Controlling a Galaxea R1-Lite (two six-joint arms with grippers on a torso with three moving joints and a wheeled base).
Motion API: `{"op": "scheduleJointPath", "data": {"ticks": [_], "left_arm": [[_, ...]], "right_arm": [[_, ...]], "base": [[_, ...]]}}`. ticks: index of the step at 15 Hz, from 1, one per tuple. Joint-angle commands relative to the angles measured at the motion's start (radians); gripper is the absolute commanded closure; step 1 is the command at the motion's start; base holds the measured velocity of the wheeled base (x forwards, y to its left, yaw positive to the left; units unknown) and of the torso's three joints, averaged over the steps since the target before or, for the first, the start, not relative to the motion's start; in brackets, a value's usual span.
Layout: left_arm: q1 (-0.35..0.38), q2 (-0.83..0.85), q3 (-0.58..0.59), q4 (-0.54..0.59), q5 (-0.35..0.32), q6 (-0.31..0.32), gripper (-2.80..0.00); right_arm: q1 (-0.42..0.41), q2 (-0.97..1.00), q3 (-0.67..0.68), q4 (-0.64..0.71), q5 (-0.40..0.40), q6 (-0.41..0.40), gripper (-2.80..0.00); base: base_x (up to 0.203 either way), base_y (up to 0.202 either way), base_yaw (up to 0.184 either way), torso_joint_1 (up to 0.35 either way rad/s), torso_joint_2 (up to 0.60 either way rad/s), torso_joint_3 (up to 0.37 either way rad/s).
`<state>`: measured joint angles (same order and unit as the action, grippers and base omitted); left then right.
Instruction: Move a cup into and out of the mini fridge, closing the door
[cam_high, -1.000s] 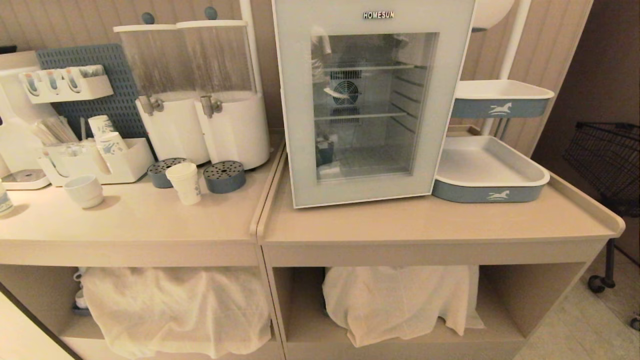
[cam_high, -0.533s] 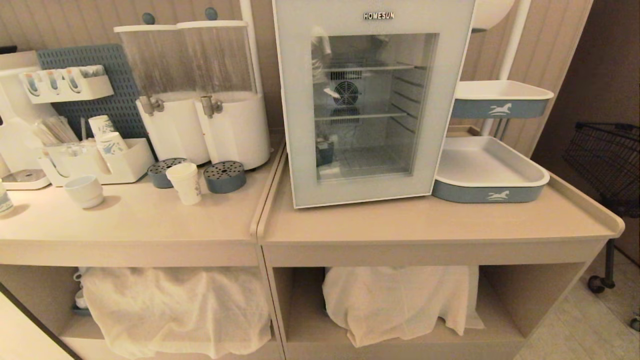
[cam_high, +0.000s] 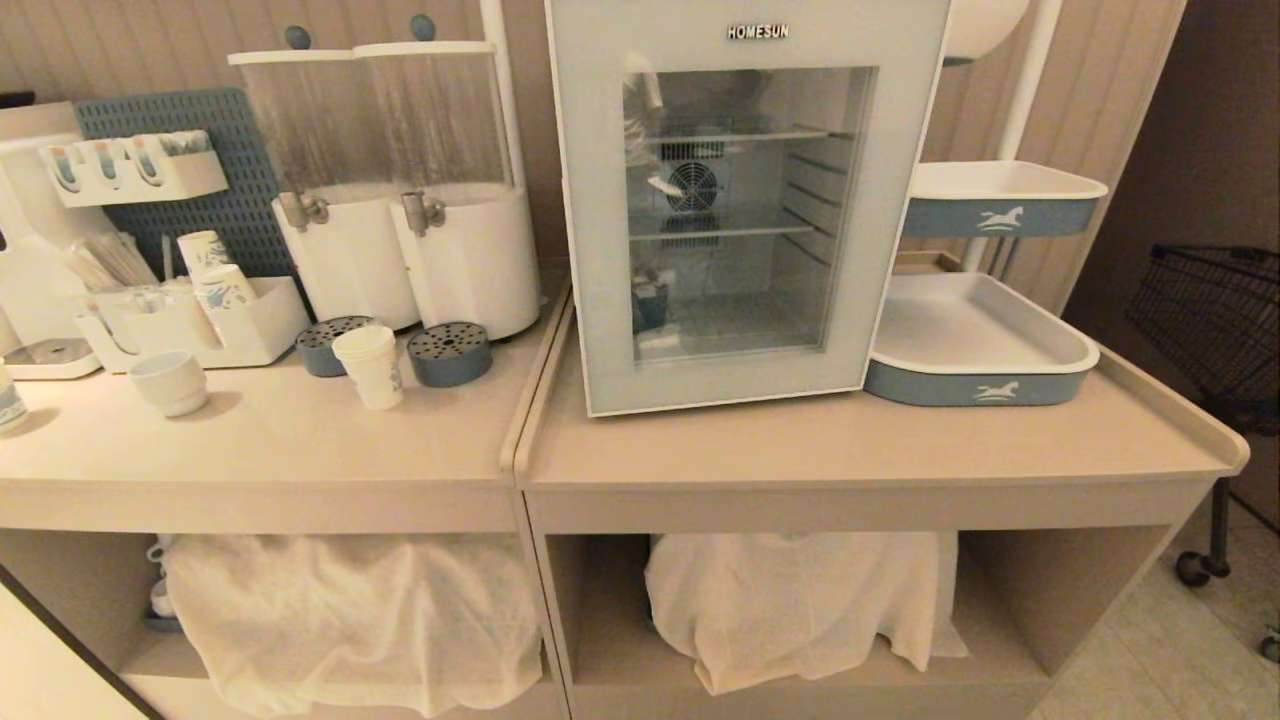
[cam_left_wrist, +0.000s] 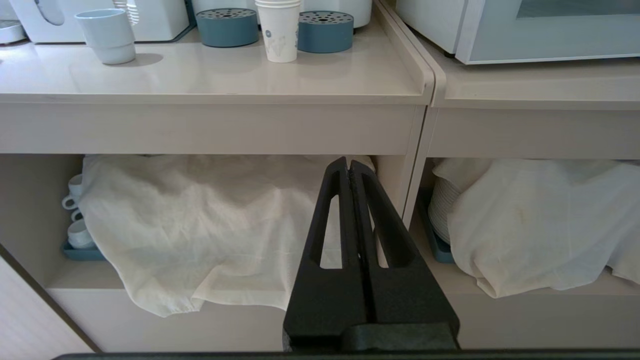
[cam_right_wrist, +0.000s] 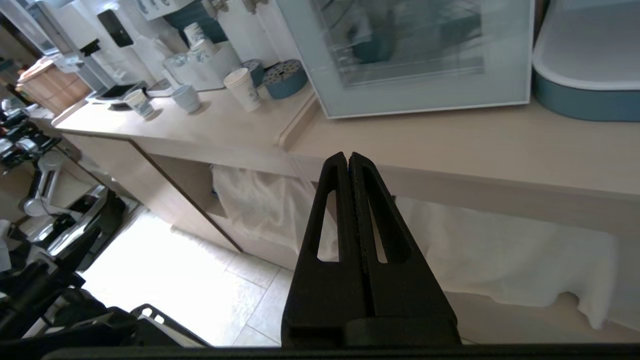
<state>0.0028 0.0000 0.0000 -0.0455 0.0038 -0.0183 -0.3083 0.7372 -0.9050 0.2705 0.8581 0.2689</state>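
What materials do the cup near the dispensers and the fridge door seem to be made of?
The cup looks like matte white paper: thin wall, layered rolled rim, small printed logo. The door seems to have a clear glass pane, since the shelves and fan show through it with faint reflections, set in a wide pale frame that is smooth, probably plastic or painted metal; the look leaves that open.

Matte black left tool (cam_left_wrist: 348, 161), right tool (cam_right_wrist: 348, 156), slotted tapering fingers

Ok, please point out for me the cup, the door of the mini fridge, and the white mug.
cup (cam_high: 369, 368), head view, on the cup's side wall.
door (cam_high: 598, 250), head view, on the pale frame left of the glass.
white mug (cam_high: 168, 383), head view, on the mug's outer wall.
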Motion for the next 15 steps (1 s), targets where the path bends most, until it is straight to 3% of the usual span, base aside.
{"op": "scheduleJointPath", "data": {"ticks": [1, 4, 6, 8, 12, 15], "left_arm": [[0.000, 0.000, 0.020, 0.000, 0.001, 0.000, 0.00], [0.000, 0.000, 0.020, 0.000, 0.001, 0.000, 0.00], [0.000, 0.000, 0.020, 0.000, 0.001, 0.000, 0.00], [0.000, 0.000, 0.020, 0.000, 0.001, 0.000, 0.00], [0.000, 0.000, 0.020, 0.000, 0.001, 0.000, 0.00], [0.000, 0.000, 0.020, 0.000, 0.001, 0.000, 0.00]], "right_arm": [[0.142, -0.054, -0.009, 0.024, -0.108, 0.001, 0.00], [0.288, -0.250, 0.018, 0.094, -0.327, -0.001, 0.00], [0.314, -0.385, 0.080, 0.105, -0.441, -0.002, 0.00], [0.331, -0.477, 0.164, 0.105, -0.616, -0.004, 0.00], [0.304, -0.631, 0.342, 0.087, -0.710, -0.090, 0.00], [0.304, -0.678, 0.548, -0.057, -0.811, -0.209, 0.00]], "base": [[0.000, 0.000, 0.000, 0.000, 0.00, 0.000], [0.000, 0.000, 0.000, 0.000, 0.00, 0.000], [0.000, 0.000, 0.000, 0.000, 0.00, 0.000], [0.000, 0.000, 0.000, 0.000, 0.00, 0.000], [0.000, 0.000, 0.000, 0.000, 0.00, 0.000], [0.000, 0.000, 0.000, 0.000, 0.00, 0.000]]}}
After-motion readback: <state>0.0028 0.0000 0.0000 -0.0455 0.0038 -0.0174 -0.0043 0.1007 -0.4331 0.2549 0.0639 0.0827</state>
